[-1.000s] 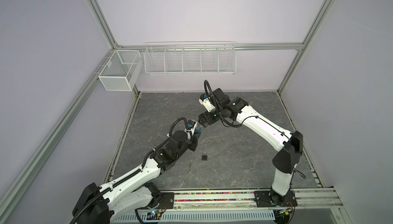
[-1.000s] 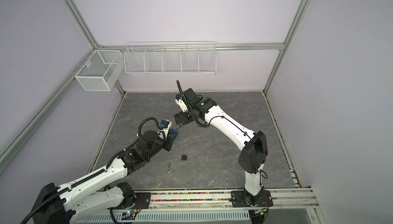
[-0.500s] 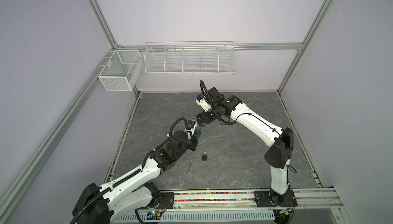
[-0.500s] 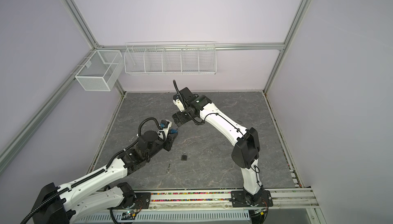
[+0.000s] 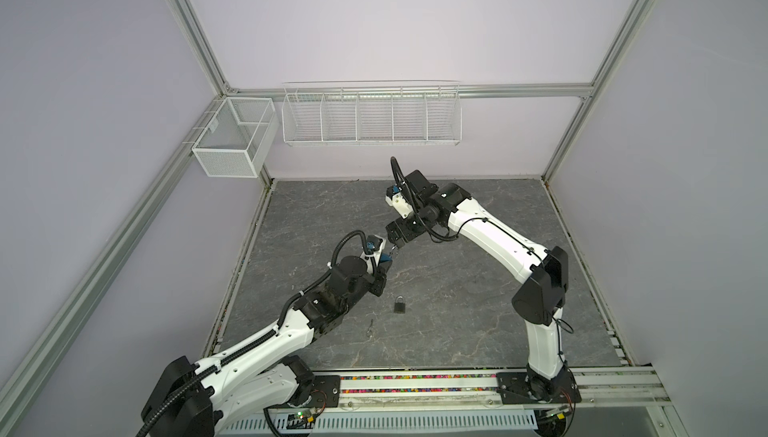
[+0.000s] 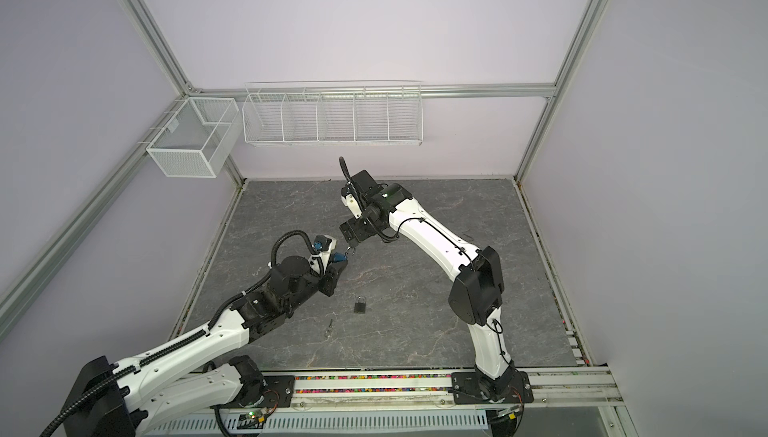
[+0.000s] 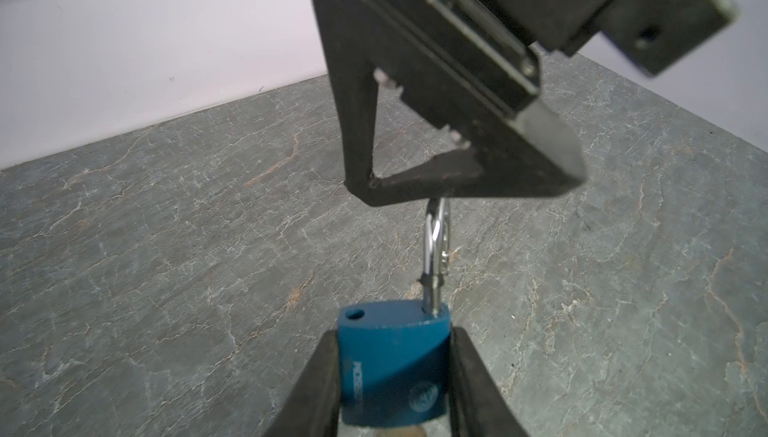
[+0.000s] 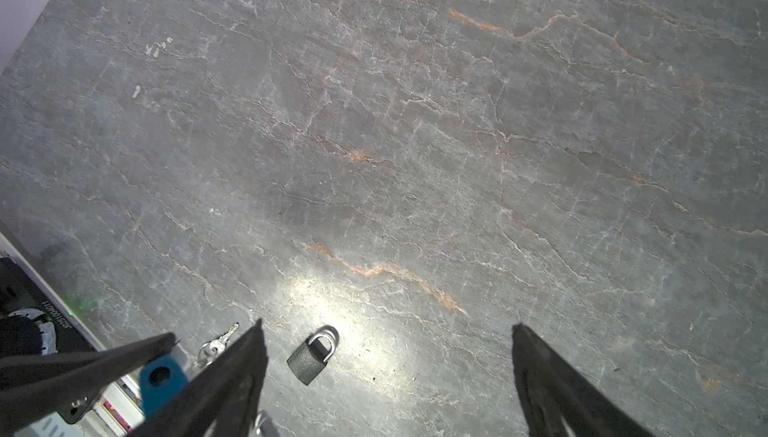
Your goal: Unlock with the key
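My left gripper (image 7: 395,341) is shut on the body of a blue padlock (image 7: 395,368), held above the table in both top views (image 5: 385,257) (image 6: 339,256). Its silver shackle (image 7: 435,248) stands raised, swung out, with one hole in the body empty. My right gripper (image 8: 387,325) is open wide, hovering at the shackle's top end (image 5: 395,248); one finger (image 7: 465,183) hides the shackle's tip. A small key (image 5: 370,328) (image 8: 216,345) on a ring lies on the table in front of the left arm. Neither gripper touches it.
A dark grey padlock (image 5: 399,305) (image 8: 311,356) with its shackle closed lies on the stone-patterned table (image 5: 457,289), near the key. Two white wire baskets (image 5: 232,140) (image 5: 370,115) hang on the back and left wall rails, well above the table.
The right arm's elbow has swung in toward the middle, and its gripper has edged down toward the padlock's shackle. The left arm and the blue padlock have stayed still.
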`<state>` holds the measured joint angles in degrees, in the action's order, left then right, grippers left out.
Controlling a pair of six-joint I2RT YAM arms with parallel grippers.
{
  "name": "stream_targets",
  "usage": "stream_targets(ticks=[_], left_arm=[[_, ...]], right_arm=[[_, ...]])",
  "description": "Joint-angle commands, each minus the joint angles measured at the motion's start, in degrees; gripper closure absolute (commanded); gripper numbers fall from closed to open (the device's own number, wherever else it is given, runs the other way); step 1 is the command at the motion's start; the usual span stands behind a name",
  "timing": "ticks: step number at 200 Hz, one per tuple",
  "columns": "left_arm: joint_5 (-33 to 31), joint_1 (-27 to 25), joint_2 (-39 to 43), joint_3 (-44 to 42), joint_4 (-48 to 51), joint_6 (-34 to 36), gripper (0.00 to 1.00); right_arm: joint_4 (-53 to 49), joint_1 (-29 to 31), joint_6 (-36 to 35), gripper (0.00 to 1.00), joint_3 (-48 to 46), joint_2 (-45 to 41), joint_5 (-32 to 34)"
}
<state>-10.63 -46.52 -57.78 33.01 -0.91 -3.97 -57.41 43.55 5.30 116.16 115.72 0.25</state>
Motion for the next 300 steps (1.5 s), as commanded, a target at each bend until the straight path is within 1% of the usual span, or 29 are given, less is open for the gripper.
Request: stream_targets(ticks=[1, 59, 72, 90, 112, 137, 149, 160, 183, 199, 214, 223, 235, 254, 267, 300], left_arm=[[-1.5, 0.1, 1.4, 0.0, -3.1, 0.1, 1.00], [-1.6, 0.0, 1.0, -0.3, -4.0, -0.4, 1.00], [-1.7, 0.0, 0.8, -0.4, -4.1, -0.5, 1.00], [-1.8, 0.0, 0.5, -0.3, -4.1, -0.7, 1.00], [-1.9, 0.1, 0.3, -0.3, -4.2, -0.7, 1.00], [-2.7, 0.0, -0.1, 0.0, -3.8, -1.3, 1.00], [-3.0, 0.0, -0.2, 0.0, -3.8, -1.8, 1.00], [-3.8, 0.0, -0.4, 0.2, -3.1, -2.6, 1.00], [-6.1, 0.0, -1.1, 2.2, 1.5, -5.8, 1.00], [-8.0, 0.0, -2.0, 3.9, 5.8, -8.3, 1.00], [-11.7, 0.0, -3.2, 5.6, 10.9, -13.7, 1.00], [-12.6, 0.1, -4.0, 6.3, 13.3, -16.0, 1.00], [-12.1, 0.3, -5.2, 6.8, 14.8, -17.8, 1.00], [-8.0, 1.8, -8.8, 7.8, 15.3, -18.8, 1.00], [-8.3, 3.2, -11.5, 9.3, 17.8, -21.7, 1.00], [-5.9, 7.1, -18.3, 11.8, 19.5, -24.2, 1.00]], right_arm=[[-1.3, -0.6, -1.9, 0.07, -2.9, -2.8, -1.6], [2.1, -1.8, -1.9, 0.07, -8.7, -6.8, -9.3], [5.9, -2.1, -1.3, 0.07, -10.9, -8.1, -11.8], [5.8, -2.7, -0.9, 0.07, -11.5, -8.4, -12.0], [8.2, -3.3, -1.0, 0.07, -14.1, -9.8, -14.3], [9.0, -4.0, 0.0, 0.07, -15.3, -10.8, -15.2], [9.3, -4.2, 0.1, 0.07, -16.2, -11.4, -14.2], [9.9, -4.5, 1.0, 0.07, -17.5, -12.0, -11.9], [12.2, -5.0, 3.5, 0.07, -21.1, -14.5, -8.5], [16.6, -5.1, 4.9, 0.07, -26.2, -17.7, -8.7], [21.5, -5.1, 6.8, 0.07, -32.0, -20.8, -9.6], [23.4, -5.2, 8.3, 0.07, -35.0, -22.3, -9.9], [24.9, -5.1, 10.6, 0.08, -37.9, -23.9, -9.6], [29.1, -4.8, 15.2, 0.08, -43.8, -26.4, -8.2], [32.9, -4.5, 17.9, 0.08, -47.7, -27.9, -9.0], [37.3, -2.8, 21.0, 0.08, -53.8, -30.3, -6.9]])
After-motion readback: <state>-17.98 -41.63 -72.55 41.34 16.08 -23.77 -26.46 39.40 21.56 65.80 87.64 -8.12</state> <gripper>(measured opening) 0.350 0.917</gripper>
